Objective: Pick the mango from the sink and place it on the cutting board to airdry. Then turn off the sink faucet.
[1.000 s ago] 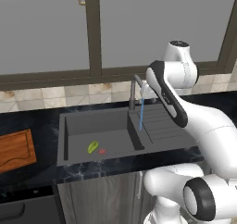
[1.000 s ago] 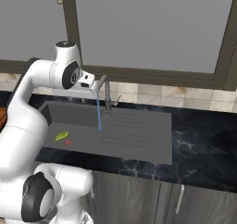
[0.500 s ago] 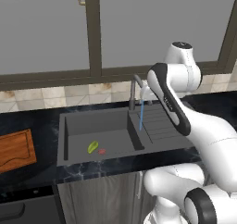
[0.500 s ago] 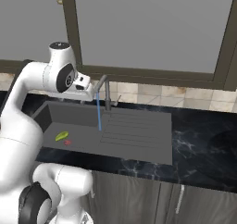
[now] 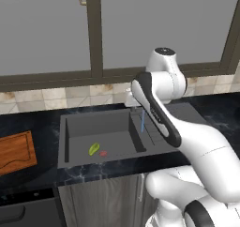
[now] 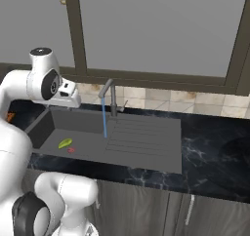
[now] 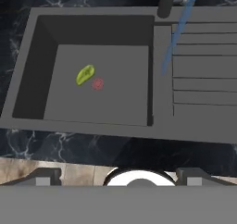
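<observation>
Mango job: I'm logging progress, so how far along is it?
Nothing looks done yet. The mango lies on the floor of the sink beside a small red spot. The cutting board on the counter to the left holds nothing. Water runs from the sink faucet. In hand: the hand view looks down over the basin. Left: grasp, place, shut off the tap.

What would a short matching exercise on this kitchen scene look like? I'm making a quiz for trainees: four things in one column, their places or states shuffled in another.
Things:
1. mango
2. cutting board
3. sink faucet
4. red spot

Places or states:
A. running a blue stream onto the ribbed drainboard
B. on the counter to the left of the sink
C. on the basin floor, yellow-green
D. on the basin floor, right beside the fruit

Pairs: 1-C, 2-B, 3-A, 4-D
</observation>
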### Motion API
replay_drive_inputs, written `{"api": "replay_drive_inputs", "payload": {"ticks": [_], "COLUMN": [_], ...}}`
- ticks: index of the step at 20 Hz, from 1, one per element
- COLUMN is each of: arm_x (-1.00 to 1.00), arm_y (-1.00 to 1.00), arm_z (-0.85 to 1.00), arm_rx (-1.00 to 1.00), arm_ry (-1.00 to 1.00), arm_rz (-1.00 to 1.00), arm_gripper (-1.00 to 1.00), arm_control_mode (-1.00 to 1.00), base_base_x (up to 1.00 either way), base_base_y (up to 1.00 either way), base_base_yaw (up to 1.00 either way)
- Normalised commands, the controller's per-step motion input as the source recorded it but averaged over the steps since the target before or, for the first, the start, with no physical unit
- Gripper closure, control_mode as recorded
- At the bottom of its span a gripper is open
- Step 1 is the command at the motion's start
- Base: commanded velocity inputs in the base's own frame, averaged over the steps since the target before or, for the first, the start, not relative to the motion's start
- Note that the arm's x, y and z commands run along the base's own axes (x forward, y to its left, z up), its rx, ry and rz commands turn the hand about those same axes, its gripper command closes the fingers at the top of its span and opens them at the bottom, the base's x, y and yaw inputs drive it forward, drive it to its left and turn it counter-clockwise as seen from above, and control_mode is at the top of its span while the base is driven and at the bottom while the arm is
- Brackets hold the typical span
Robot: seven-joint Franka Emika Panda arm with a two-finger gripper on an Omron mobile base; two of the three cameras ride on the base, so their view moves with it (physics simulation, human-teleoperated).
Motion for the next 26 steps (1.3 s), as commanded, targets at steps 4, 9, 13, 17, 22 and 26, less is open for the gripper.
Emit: {"api": "replay_drive_inputs", "payload": {"ticks": [4,9,13,17,22,26], "arm_x": [0.09,0.29,0.39,0.55,0.22,0.11], "arm_y": [0.57,0.56,0.36,0.3,0.06,0.0], "arm_z": [-0.11,-0.22,-0.43,-0.47,-0.2,-0.14], "arm_rx": [-0.01,-0.02,-0.01,0.0,-0.01,0.0], "arm_ry": [0.0,-0.06,-0.07,-0.01,0.0,0.01], "arm_rz": [0.0,0.0,0.0,0.0,0.0,0.0], "arm_gripper": [-1.0,-1.0,-1.0,-1.0,-1.0,-1.0], "arm_control_mode": [-1.0,-1.0,-1.0,-1.0,-1.0,-1.0], "base_base_x": [0.0,0.0,0.0,0.0,0.0,0.0], "base_base_y": [0.0,0.0,0.0,0.0,0.0,0.0], "base_base_yaw": [0.0,0.0,0.0,0.0,0.0,0.0]}}
